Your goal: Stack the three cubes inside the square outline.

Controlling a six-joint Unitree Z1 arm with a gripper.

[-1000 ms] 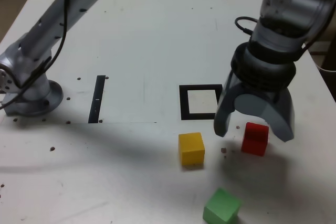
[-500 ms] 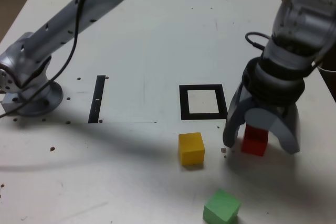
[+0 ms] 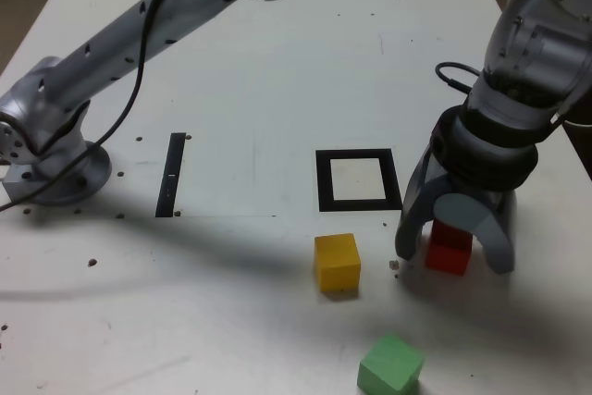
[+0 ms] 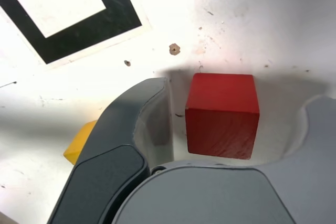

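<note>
Now that the end effector (image 3: 451, 249) has dropped lower, its wide-open jaws sit either side of the red cube (image 3: 450, 247) — holding nothing yet. Squeezing looks next; the square outline (image 3: 359, 180) waits at ten o'clock.

Robotics lab bench, white table (image 3: 277, 62) with scuffs and small holes, arm base (image 3: 51, 168) bolted at nine o'clock, black taped outline (image 3: 357, 180) centre, strip (image 3: 171, 174) beside it
</note>
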